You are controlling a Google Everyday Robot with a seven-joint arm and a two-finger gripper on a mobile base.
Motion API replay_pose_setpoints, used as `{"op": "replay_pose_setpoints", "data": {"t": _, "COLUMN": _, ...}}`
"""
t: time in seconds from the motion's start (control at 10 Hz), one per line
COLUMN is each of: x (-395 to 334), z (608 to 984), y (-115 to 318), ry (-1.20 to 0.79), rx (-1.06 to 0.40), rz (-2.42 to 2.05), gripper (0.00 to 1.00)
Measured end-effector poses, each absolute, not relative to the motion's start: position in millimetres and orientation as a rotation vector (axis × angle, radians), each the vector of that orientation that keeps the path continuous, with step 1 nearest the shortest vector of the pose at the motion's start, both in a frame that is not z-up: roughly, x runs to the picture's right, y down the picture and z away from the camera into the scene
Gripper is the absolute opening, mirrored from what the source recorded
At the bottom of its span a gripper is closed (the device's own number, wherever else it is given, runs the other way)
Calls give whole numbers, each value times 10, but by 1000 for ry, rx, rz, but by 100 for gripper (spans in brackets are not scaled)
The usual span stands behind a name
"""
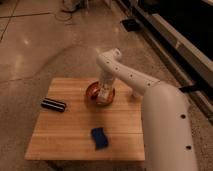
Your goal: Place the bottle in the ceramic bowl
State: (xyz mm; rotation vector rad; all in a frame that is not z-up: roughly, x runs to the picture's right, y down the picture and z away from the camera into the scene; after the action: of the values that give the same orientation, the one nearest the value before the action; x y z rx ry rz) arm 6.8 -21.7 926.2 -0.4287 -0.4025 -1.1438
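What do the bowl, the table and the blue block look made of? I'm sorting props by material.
Ceramic bowl, with the gripper over it: glossy orange-brown glaze, likely ceramic. Table: pale wood, visible planks. Blue block: matte, probably sponge foam.

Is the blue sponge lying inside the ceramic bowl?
No, the blue sponge lies on the wooden table, apart from the ceramic bowl, where the gripper hangs.

The pincer (103,92) hangs over the ceramic bowl (95,95) near the bench's (75,130) far edge, its fingers opening.
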Motion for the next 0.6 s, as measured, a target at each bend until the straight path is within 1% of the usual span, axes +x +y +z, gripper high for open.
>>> {"op": "replay_pose_setpoints", "data": {"t": 0.1, "x": 88, "z": 9308, "y": -306, "ry": -391, "rx": -419, "rz": -1124, "gripper": 52}}
{"op": "replay_pose_setpoints", "data": {"t": 0.4, "x": 48, "z": 9300, "y": -456, "ry": -403, "rx": -384, "rz": -1064, "gripper": 79}}
{"op": "replay_pose_setpoints", "data": {"t": 0.6, "x": 50, "z": 9293, "y": -463, "ry": -405, "rx": -382, "rz": -1061, "gripper": 80}}
